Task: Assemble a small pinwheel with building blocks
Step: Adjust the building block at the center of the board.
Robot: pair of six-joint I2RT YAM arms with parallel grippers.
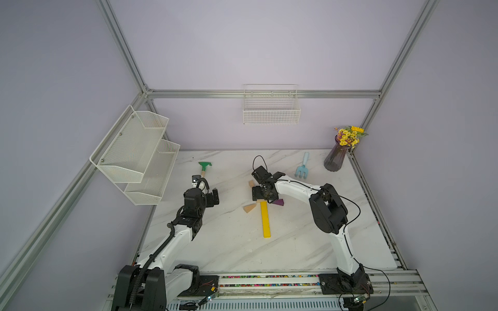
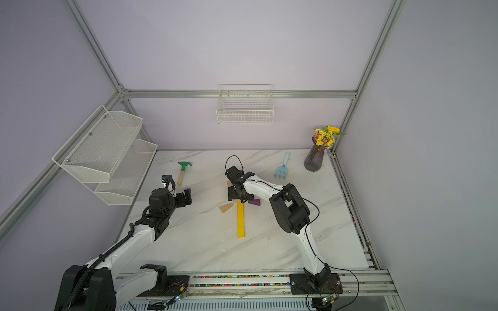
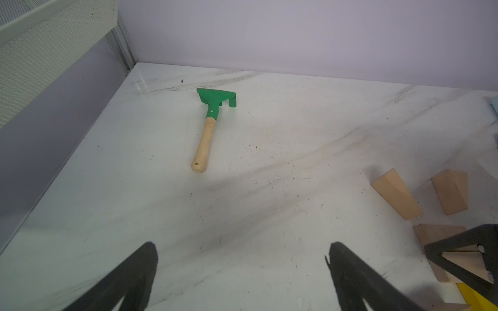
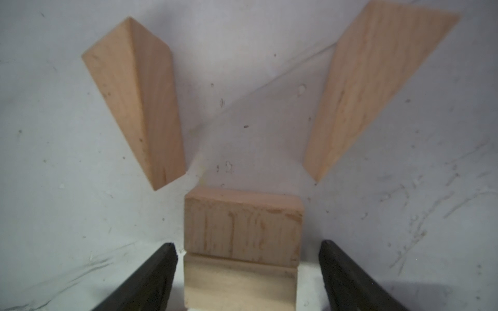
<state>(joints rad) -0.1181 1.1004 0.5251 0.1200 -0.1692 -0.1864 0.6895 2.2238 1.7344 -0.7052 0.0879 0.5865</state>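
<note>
Marble table [image 1: 229,250] first, white with grey veins, filling the floor of the booth. A two-tier mesh shelf [image 1: 134,150] hangs on the wall to the robot's left, and a wire basket [image 1: 270,110] on the back wall. Two white-and-black arms reach in from the near rail.

The left claw [image 3: 242,269] hovers over bare tabletop on its own side, spread as wide as it goes, with nothing between its fingers. The right claw [image 4: 246,255] points straight down at mid-table. Its fingers stand apart on either side of the hub [image 4: 242,226], with a clear gap on each side, so it grips nothing.

In the far right corner stands a dark glass vase [image 1: 335,159] with yellow flowers.

Now the pinwheel [image 2: 241,212], lying flat in the middle of the table beneath that right claw. Its yellow stick [image 1: 265,220] runs from the hub toward the near rail. A green rake [image 1: 204,168] with a wooden handle lies off beyond the left claw. A light blue fork [image 1: 302,168] lies near the vase, and both are well apart from the blocks.

A purple wedge [image 1: 279,202] sits just beside the stick's top on the robot's right, and a wood wedge [image 1: 249,208] sits just beside it on the left. In the right wrist view a second wedge [image 4: 134,102] and a third wedge [image 4: 377,88] fan out from the hub, close to its corners but not touching. The hub is pale wood and looks like two pieces butted together, though that close view is blurry.
</note>
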